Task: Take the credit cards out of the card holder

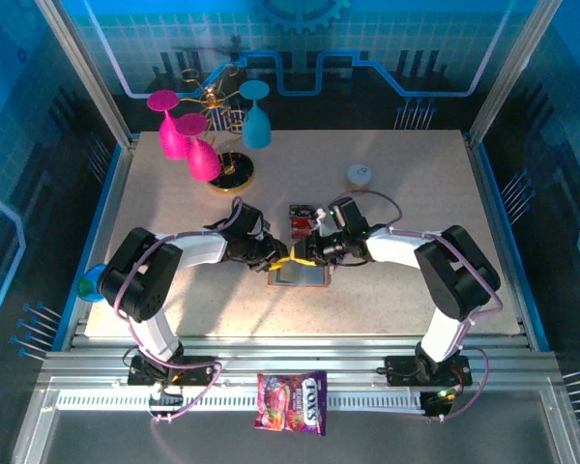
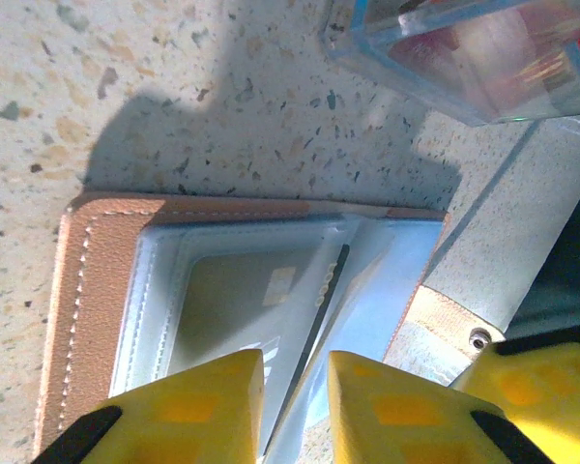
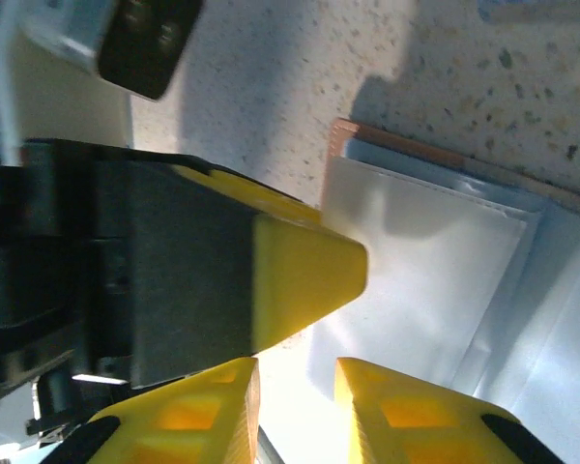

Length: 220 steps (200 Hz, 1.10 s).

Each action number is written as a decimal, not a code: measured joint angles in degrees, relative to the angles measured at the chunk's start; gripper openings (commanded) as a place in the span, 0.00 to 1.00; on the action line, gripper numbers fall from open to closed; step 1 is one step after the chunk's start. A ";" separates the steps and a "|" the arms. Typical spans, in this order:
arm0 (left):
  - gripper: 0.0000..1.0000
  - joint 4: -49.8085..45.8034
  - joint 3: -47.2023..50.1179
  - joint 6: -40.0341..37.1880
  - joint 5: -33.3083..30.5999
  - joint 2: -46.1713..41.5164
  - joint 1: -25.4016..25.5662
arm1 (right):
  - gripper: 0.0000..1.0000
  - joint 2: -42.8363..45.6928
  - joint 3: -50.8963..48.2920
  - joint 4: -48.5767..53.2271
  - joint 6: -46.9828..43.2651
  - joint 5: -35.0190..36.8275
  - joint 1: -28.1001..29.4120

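Tan-brown leather folding card holder (image 2: 82, 290) lies open. A thin dark credit card (image 2: 321, 304), edge-on in its clear pocket (image 2: 222, 309), runs lengthwise into the left gripper (image 2: 295, 411). Its jaws are narrowly parted astride the card, and a grip cannot be told. The right gripper (image 3: 297, 420), beside it, is likewise slightly parted, and its hold cannot be told.

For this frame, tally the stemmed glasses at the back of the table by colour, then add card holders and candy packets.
Pink glasses: 2
Blue glass: 1
Card holder: 1
Candy packet: 1
Total: 5
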<state>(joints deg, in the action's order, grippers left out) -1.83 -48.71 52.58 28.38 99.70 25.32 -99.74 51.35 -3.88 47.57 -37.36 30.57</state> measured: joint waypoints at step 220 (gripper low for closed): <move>0.48 -3.37 -11.32 -0.35 1.51 6.32 8.50 | 0.31 17.62 -4.59 13.66 -6.29 7.52 -12.17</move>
<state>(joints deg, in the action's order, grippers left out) -5.19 -60.03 52.23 29.89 106.02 33.82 -82.13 46.76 9.78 41.28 -29.85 18.39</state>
